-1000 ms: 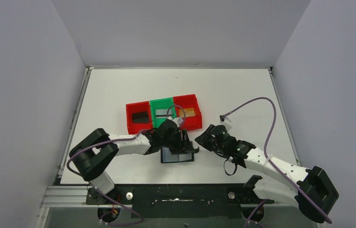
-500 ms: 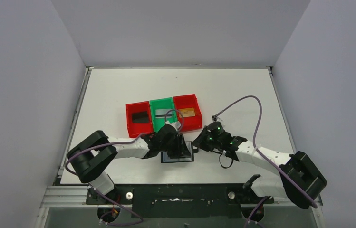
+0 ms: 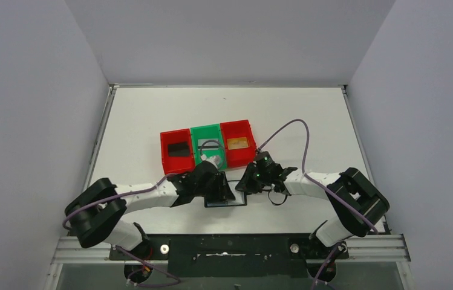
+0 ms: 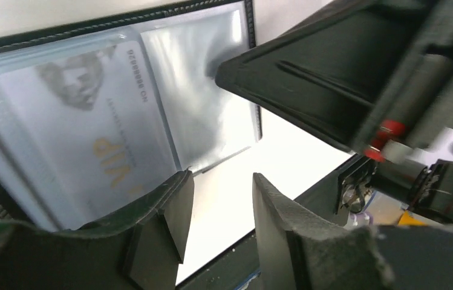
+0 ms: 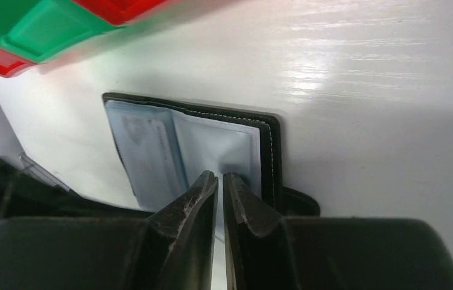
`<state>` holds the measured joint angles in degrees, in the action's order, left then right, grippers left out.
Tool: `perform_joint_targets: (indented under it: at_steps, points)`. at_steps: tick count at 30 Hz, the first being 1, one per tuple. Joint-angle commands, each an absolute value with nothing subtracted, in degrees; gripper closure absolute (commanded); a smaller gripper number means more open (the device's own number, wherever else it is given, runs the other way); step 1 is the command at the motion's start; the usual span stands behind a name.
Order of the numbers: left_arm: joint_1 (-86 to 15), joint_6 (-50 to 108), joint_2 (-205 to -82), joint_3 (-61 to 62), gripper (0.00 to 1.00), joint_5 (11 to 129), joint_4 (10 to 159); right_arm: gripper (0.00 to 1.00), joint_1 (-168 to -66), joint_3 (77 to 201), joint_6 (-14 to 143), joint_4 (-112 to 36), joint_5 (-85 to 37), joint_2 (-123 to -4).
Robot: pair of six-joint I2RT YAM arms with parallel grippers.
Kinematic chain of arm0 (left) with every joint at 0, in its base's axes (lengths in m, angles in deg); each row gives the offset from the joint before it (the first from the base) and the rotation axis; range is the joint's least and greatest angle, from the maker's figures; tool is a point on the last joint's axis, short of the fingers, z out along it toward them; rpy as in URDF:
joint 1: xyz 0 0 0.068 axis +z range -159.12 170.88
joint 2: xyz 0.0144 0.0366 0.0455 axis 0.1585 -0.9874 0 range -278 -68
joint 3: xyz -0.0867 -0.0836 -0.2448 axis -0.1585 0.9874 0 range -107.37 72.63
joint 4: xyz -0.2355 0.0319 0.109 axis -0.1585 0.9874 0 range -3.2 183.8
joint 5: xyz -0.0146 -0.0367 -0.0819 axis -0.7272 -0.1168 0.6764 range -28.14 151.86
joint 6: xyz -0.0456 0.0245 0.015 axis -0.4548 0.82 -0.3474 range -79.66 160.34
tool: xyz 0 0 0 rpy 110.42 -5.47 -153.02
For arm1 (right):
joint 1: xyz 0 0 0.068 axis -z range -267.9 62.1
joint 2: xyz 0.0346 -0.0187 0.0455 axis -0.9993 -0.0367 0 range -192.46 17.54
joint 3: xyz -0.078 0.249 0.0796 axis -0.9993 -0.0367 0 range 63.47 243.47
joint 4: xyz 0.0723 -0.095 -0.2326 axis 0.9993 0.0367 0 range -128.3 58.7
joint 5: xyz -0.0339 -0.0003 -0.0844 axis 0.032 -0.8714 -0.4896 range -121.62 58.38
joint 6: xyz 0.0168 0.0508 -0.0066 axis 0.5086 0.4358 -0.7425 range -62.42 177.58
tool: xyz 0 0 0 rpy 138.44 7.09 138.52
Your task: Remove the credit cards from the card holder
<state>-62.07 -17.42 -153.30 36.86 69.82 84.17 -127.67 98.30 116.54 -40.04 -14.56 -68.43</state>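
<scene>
The black card holder (image 3: 222,201) lies open on the table near the front edge, its clear pockets facing up. In the left wrist view its left pocket (image 4: 84,121) holds a pale credit card (image 4: 109,163) with gold letters, and the right pocket (image 4: 202,90) looks empty. My left gripper (image 4: 221,181) is open at the holder's near edge, with only white table showing between its fingers. My right gripper (image 5: 222,177) is shut to a thin slit, its tips on the holder's right pocket (image 5: 224,151). Whether it pinches the plastic I cannot tell.
Behind the holder stand three joined bins: a red bin (image 3: 175,151) with a dark card, a green bin (image 3: 207,145) with a card, and a red bin (image 3: 237,142) with a gold card. The table's dark front rail (image 3: 230,248) runs close below the holder.
My right arm has swung left onto the holder and its jaws have narrowed. The left gripper has closed partway and moved level over the holder's near edge.
</scene>
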Motion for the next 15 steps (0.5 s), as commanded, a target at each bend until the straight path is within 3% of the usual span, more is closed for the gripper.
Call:
perform_joint_targets:
  at_steps: [1, 6, 15]
  points:
    - [-61.71, -16.28, -143.06, 37.19, 0.58, 62.05, 89.83, 0.88, -127.66, 98.96, 115.64, -39.66, -14.28, -70.31]
    - [-58.29, -15.92, -137.59, 37.71, 0.47, 56.35, 98.95, 0.87, -129.75, 98.81, 115.92, -40.41, -15.31, -70.17]
    - [-56.1, -14.52, -141.94, 39.72, 0.46, 64.69, 93.05, 0.85, -131.8, 100.81, 116.0, -41.6, -15.12, -71.89]
